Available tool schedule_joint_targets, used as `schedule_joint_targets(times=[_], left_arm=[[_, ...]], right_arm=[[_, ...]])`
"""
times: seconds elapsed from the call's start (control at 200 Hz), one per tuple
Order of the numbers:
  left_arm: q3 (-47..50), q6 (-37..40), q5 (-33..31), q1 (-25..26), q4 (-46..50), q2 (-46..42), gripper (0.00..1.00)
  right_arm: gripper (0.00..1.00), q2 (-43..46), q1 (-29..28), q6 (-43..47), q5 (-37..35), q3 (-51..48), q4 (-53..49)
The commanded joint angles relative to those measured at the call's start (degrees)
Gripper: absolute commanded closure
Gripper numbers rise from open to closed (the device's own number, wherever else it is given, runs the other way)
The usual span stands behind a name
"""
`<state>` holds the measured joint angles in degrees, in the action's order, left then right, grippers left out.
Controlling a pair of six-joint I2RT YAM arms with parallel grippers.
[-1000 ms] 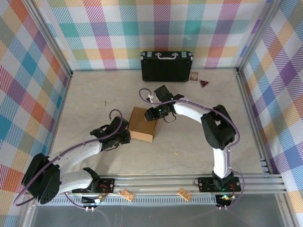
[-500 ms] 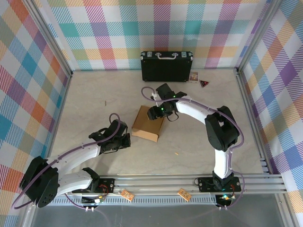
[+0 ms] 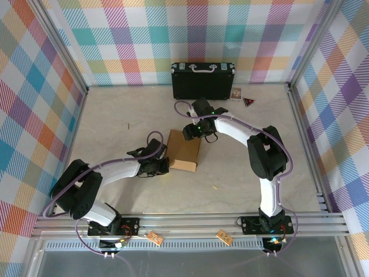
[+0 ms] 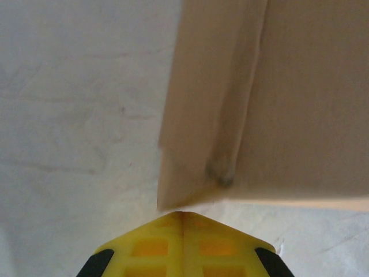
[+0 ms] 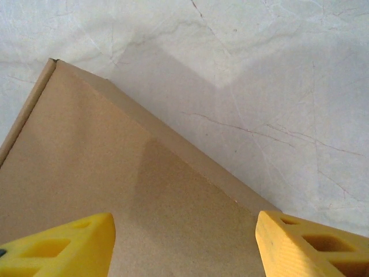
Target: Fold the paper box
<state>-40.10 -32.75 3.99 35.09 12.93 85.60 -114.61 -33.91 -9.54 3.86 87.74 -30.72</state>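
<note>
Lying on the worktop [image 3: 115, 121], the paper box [image 3: 183, 151] is found folded. Left jaws are closed, empty, beside its near-left corner; right jaws are spread, empty, above it.

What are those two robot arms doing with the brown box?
They are working on the box, which lies on the table already folded into a flat square shape. The left gripper is shut, with its tip right at the box's near left corner, maybe to nudge it. The right gripper is open above the far side of the box and grips nothing.
</note>
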Motion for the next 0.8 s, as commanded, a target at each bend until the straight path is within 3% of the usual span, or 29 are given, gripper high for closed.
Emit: schedule_joint_targets(times=[0.0,0.18,0.435,0.57,0.795], left_arm=[[-2.21,2.44,-0.51,-1.36,-2.89,1.50,1.00],[-2.95,4.57,1.20,-3.62,-7.05,4.91,1.00],[-0.56,4.61,0.16,-6.41,-8.06,2.43,1.00],[1.01,3.33,1.09,-7.39,-7.25,0.09,1.00],[6.35,1.93,8.58,-5.25,-8.23,-5.74,1.00]], right_arm=[[0.34,0.44,0.25,0.34,2.31,-2.47,-1.74],[0.36,2.40,0.16,-0.37,8.75,-6.44,-1.06],[0.38,8.70,0.15,-0.30,14.65,-11.91,-2.22],[0.37,13.13,0.47,0.31,10.51,-12.91,-3.06],[0.29,14.02,3.19,-1.96,5.92,-13.22,0.80]])
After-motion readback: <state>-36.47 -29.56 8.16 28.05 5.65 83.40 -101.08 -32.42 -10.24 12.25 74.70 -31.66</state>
